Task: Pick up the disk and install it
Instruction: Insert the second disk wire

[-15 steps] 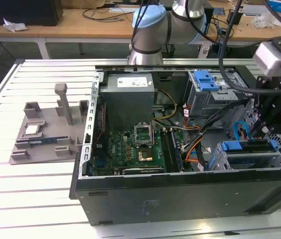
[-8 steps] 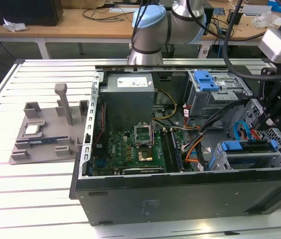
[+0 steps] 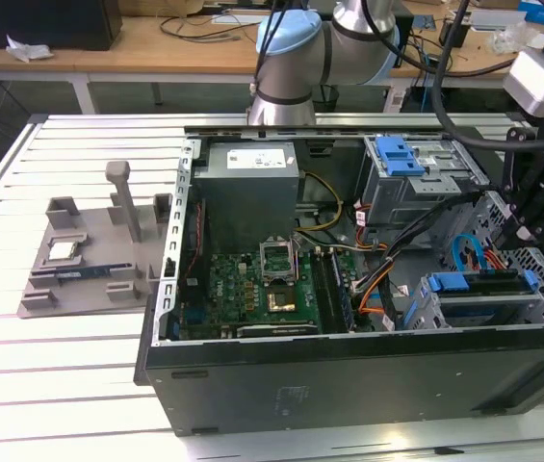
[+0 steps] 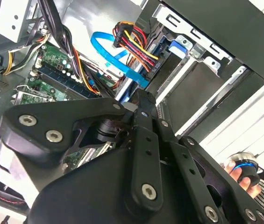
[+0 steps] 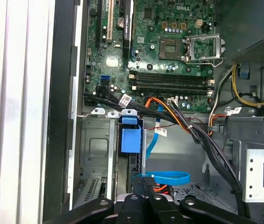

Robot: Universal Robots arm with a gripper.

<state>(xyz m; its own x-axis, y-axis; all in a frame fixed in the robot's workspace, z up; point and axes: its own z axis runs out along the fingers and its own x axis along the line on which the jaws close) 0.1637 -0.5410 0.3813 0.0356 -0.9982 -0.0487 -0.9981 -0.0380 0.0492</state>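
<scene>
Slatted table (image 3: pixel 79 385) (computer case (image 3: pixel 349 385), grey fixture (image 3: pixel 89 260))

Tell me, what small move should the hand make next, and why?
Probably ease down slowly toward the disk: the hand hovers beside its blue carrier in the drive bay, and a blue cable loops close by and could snag.

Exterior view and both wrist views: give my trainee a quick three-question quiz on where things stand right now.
1. True or false: the grey plastic fixture stands inside the open black computer case.
2. The tool hovers over: A that fixture; B the case's drive-bay end at the exterior view's right; C the case's end at the exterior view's left.
3. Fill in: the flat looped cable close to the tool in the first wrist view is ___.
Key: 1 false; 2 B; 3 blue.
</scene>
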